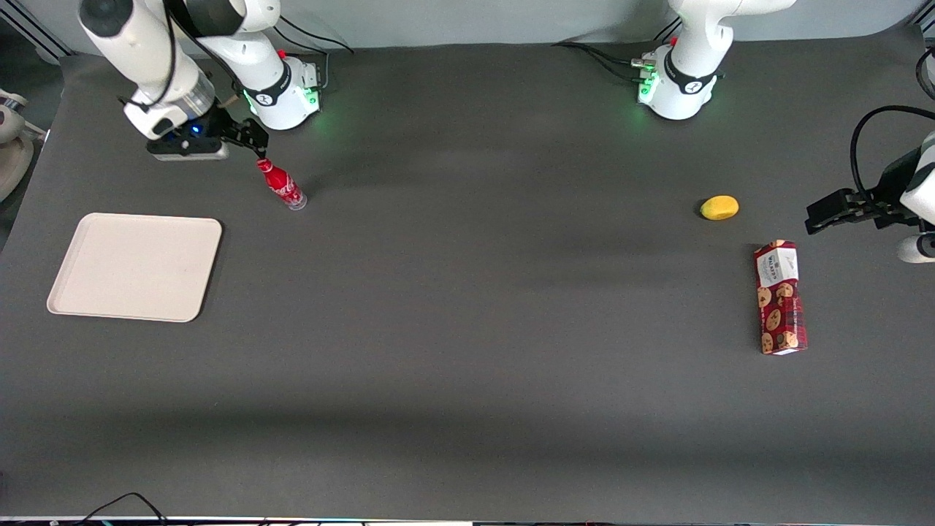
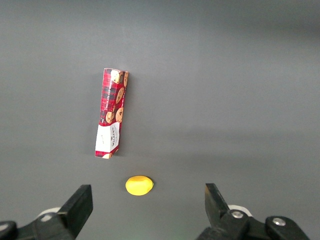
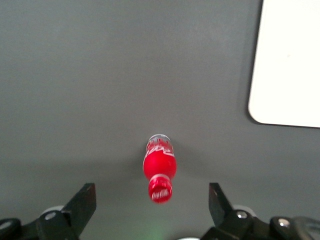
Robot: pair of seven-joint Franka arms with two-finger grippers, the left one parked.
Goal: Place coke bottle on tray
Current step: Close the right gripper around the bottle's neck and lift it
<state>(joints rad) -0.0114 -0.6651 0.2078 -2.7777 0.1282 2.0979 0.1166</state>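
Note:
The coke bottle (image 1: 281, 185), small and red with a red cap and a clear base, stands upright on the dark table, farther from the front camera than the tray (image 1: 136, 266). The tray is flat, beige-white and bare. My right gripper (image 1: 252, 145) hovers just above the bottle's cap, open and empty. In the right wrist view the bottle (image 3: 160, 168) stands between the spread fingers of my gripper (image 3: 152, 200), touching neither, and a corner of the tray (image 3: 287, 65) shows.
A yellow lemon-like fruit (image 1: 719, 207) and a red cookie box (image 1: 780, 297) lie toward the parked arm's end of the table. They also show in the left wrist view, the fruit (image 2: 139, 185) and the box (image 2: 112, 113).

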